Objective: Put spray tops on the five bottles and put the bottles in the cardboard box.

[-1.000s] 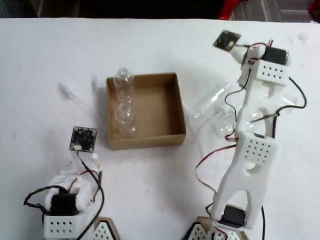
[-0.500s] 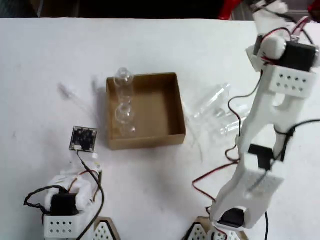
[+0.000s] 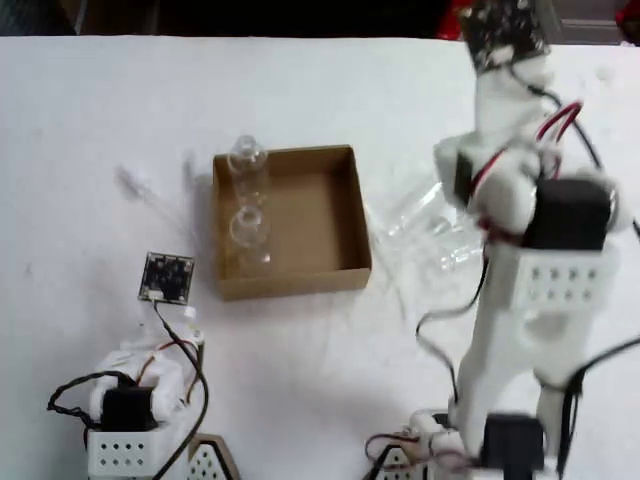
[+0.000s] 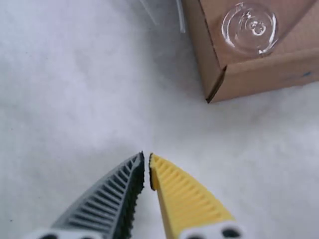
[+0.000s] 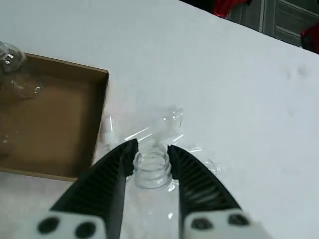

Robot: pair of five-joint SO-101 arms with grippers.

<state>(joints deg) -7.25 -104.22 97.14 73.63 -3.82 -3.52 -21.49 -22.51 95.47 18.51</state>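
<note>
A white counter fills the high view, and the right arm now towers over its right side, with the wrist up at the top right edge of the frame. A second ago that arm lay low, stretched out across the loose bottles to the right of the box. It has since swung up toward the camera, still covering part of that pile.

The cardboard box sits open at centre frame, where it was, and the two bottles along its left wall have not moved. The left arm is folded in the lower left corner, in the same pose as in both earlier pictures.

In the right wrist view, the right tool has its black fingers pressed against the neck of a clear bottle, whose open mouth faces the camera. Other clear pieces lie on the counter past it, and the box is at the left of that frame. Whether the gripped bottle is off the counter cannot be told.

In the left wrist view, the left tool has one grey and one yellow finger. Its tips are together but for a hairline gap, over bare counter near a corner of the box.
</note>
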